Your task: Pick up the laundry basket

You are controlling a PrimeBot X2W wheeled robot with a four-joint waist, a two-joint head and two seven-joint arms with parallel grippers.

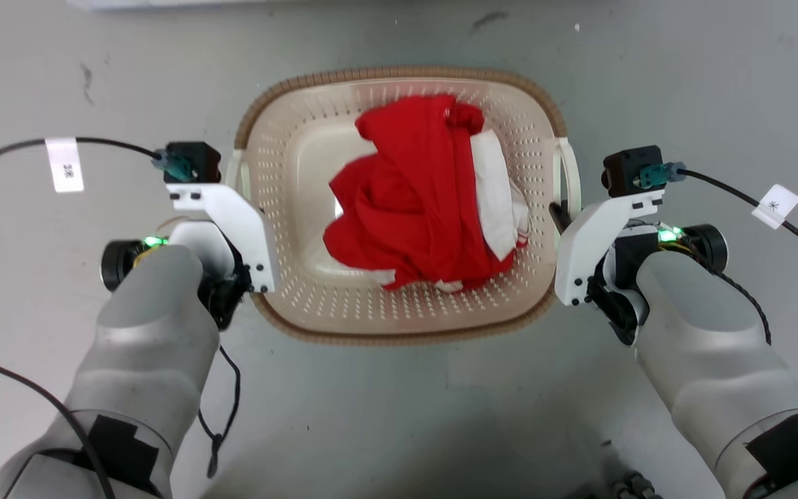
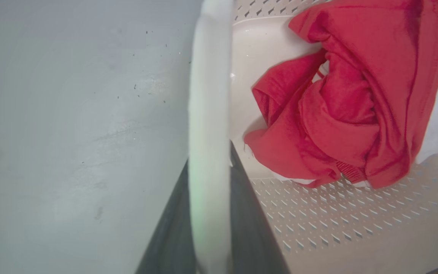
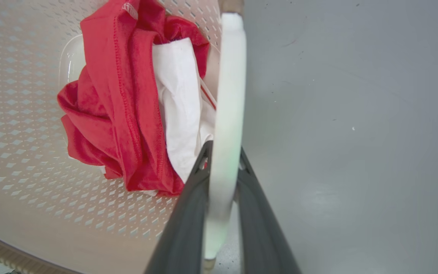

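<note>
The basket [image 1: 399,73] sits on the grey floor [image 1: 399,416], with red cloth [image 1: 413,201] and white cloth [image 1: 499,197] bunched inside. My left gripper [image 1: 245,208] is at its left handle [image 1: 235,170], my right gripper [image 1: 561,215] at its right handle [image 1: 571,173]. White brackets [image 1: 593,235] hide most of my fingers, but my wrist views show them closed on the handles.

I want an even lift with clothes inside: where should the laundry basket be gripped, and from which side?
By its white side handles, left handle and right handle, one pincer each, from the outer sides. The laundry basket sits level and each thin loop stands off the wall, so a finger fits either side, as the left pincer and right pincer show.
</note>
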